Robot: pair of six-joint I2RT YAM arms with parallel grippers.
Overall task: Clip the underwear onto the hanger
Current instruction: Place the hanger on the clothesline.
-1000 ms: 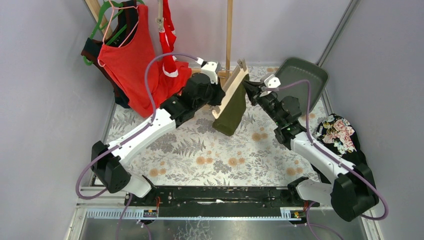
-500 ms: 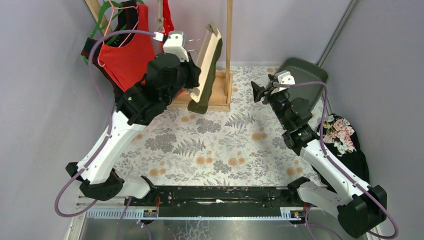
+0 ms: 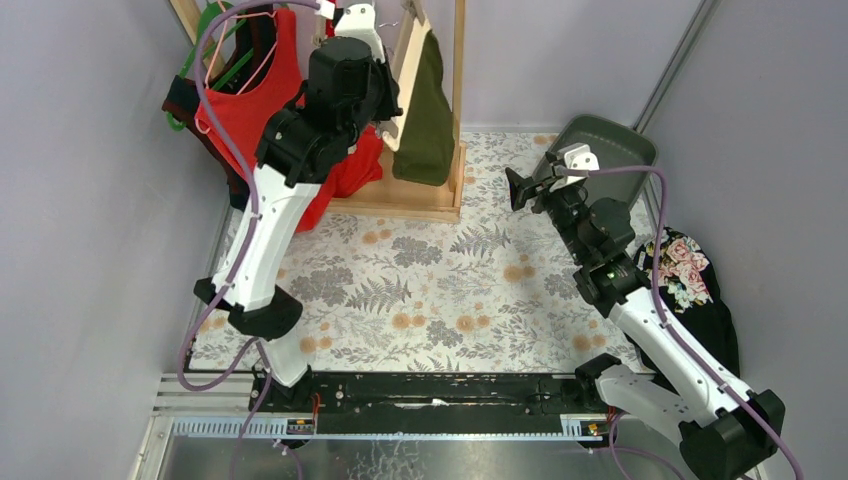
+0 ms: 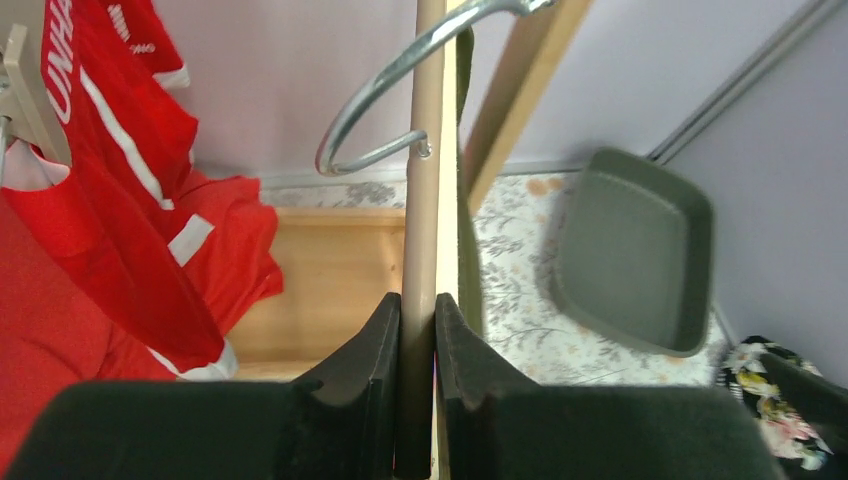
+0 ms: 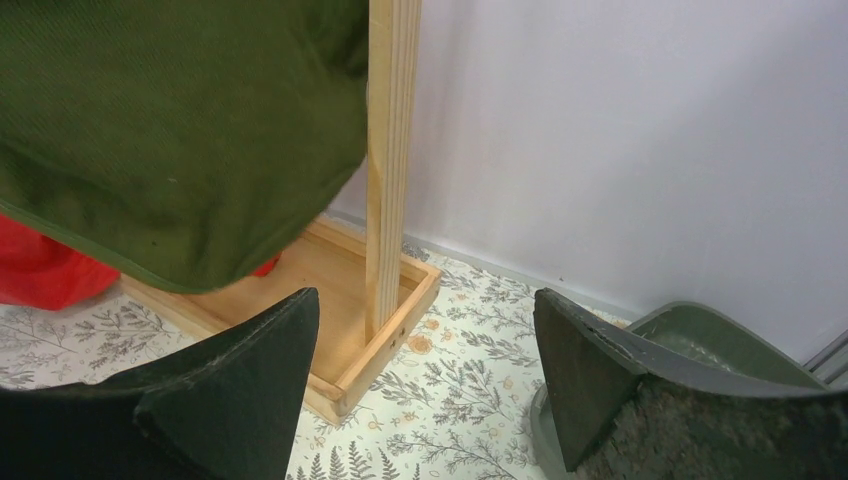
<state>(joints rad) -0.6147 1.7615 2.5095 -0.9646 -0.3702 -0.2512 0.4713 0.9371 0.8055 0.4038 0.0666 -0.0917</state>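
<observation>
Above the right half of the desk (image 3: 420, 300), the right gripper (image 3: 515, 188) hangs with its jaws spread wide and nothing between them, just beside the grey-green tray (image 3: 610, 150). Farther back, at the wooden rack (image 3: 405, 197), the left gripper (image 4: 415, 340) is raised high and clamped narrowly on the wooden hanger (image 4: 420, 200). The olive underwear (image 3: 428, 110) hangs off the hanger, apparently clipped, beside the rack post. The red underwear (image 4: 110, 130) hangs farther left, near the rear wall.
</observation>
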